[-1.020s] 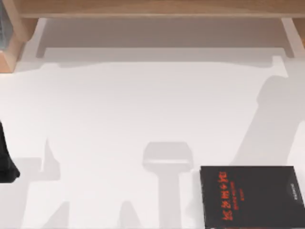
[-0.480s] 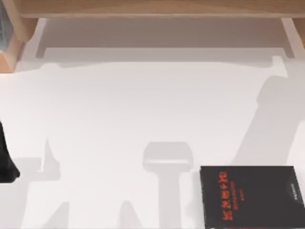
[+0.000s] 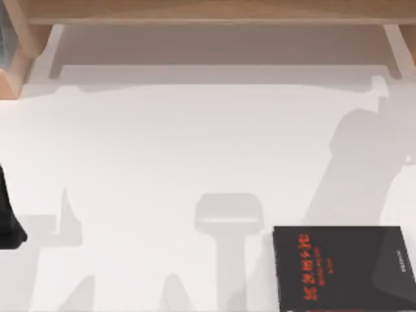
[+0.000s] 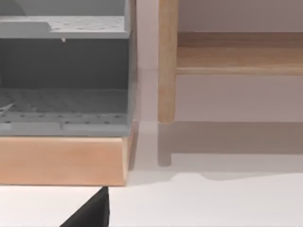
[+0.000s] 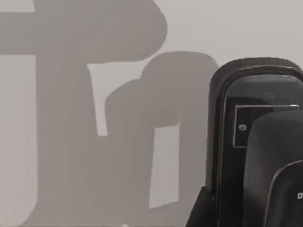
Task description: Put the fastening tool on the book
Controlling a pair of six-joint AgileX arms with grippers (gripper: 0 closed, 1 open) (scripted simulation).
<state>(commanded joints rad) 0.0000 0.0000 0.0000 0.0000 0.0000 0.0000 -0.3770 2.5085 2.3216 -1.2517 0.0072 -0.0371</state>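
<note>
The book lies flat on the white surface at about five o'clock in the top view. A dark rounded object, possibly the fastening tool, sits before the right wrist camera. Approach it squarely and grip at mid-body. I cannot tell how either arm's jaws stand; the left arm waits at nine o'clock.

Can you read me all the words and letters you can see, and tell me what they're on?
Book, red-orange lettering on the cover: too blurred to read.
Book, small pale mark near its right edge: too small to read.
Black object in the right wrist view: a pale letter that looks like "D" at the picture's edge, the rest cut off.
Nothing else carries any text.
</note>
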